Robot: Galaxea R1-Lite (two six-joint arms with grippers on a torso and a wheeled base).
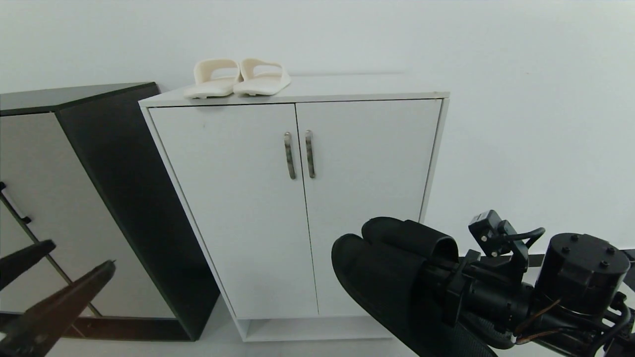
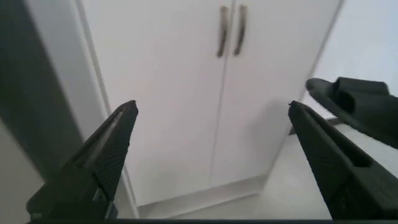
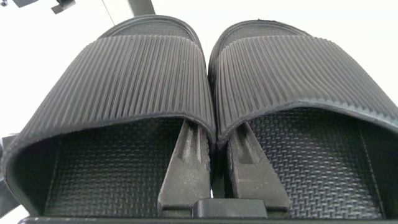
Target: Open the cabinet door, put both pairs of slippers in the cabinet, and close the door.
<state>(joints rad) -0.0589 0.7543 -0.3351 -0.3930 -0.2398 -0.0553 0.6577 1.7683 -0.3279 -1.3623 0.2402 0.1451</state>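
Left jaws spread wide, near left, before black cabinet (image 1: 134,198) | right jaws clamped on black slippers (image 1: 392,277), pair held side by side, near right, before white cabinet (image 1: 238,208) | cream slippers (image 1: 238,79) on its top, far left | both doors shut, handles (image 1: 289,155) side by side at centre

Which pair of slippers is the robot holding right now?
The black pair, clamped in the right gripper low before the white cabinet. The cream pair lies untouched on the cabinet's top.
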